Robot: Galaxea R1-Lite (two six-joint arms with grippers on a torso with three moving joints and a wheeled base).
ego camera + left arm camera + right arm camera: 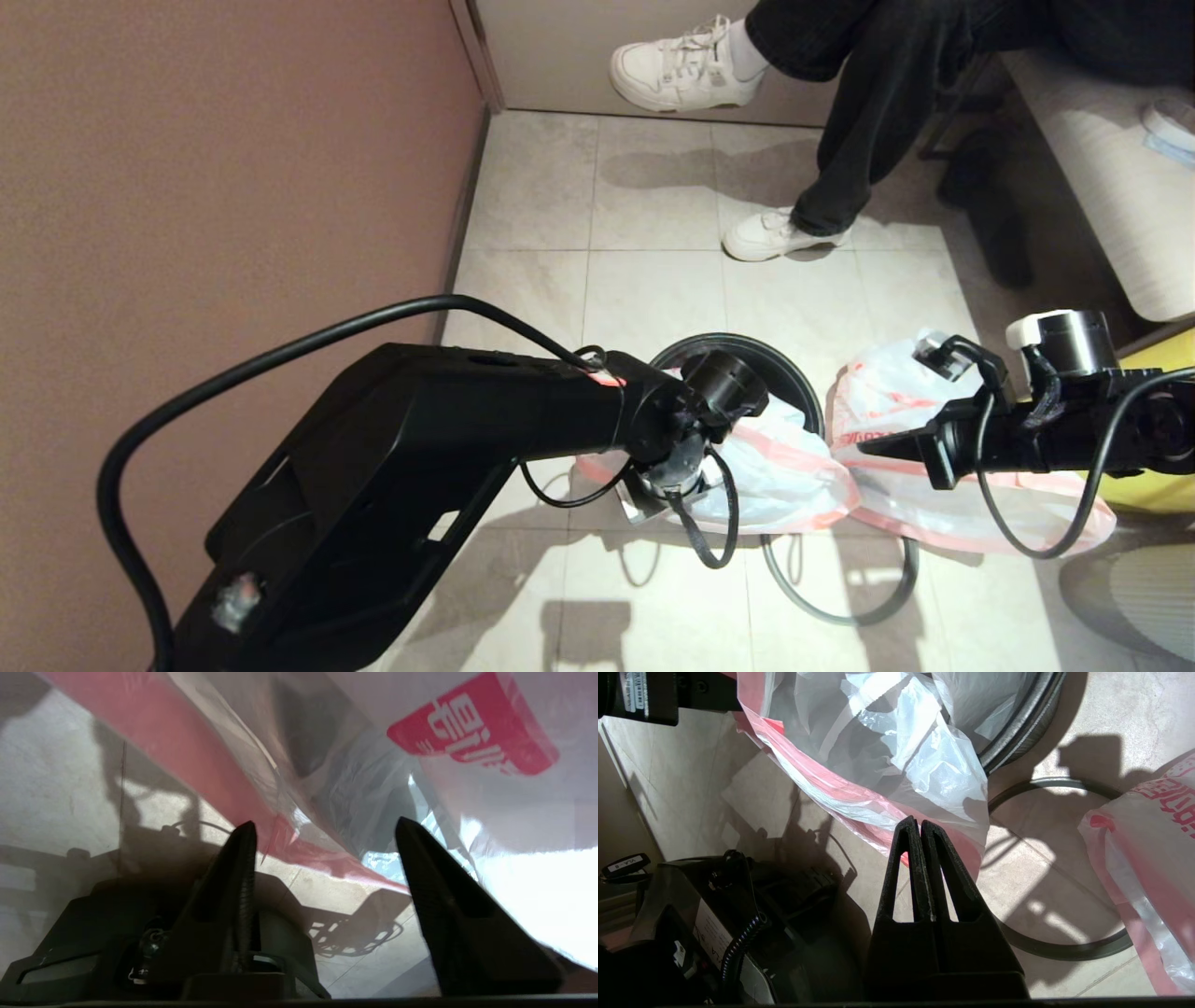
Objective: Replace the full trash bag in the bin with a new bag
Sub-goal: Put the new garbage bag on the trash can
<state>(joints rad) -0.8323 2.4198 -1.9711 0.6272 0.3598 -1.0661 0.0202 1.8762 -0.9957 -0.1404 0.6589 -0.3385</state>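
Observation:
The black bin point(747, 343) stands on the tiled floor just beyond my left wrist. The limp new bag point(784, 476) hangs out of the bin's mouth and spills over its near side onto the floor. My left gripper point(324, 823) is low beside it and open, with the bag's pink hem point(196, 765) just past its fingertips and nothing between them. The full trash bag point(887, 392) lies on the floor to the right of the bin. My right gripper point(864, 451) is shut and hovers in front of it, its tips point(920, 822) close to the new bag's point(901, 742) edge.
The loose grey ring point(840, 611) lies flat on the floor in front of the bags. A seated person's legs and white shoes point(775, 233) are beyond the bin. A wall point(233, 187) runs along the left, a bench point(1102, 187) on the right.

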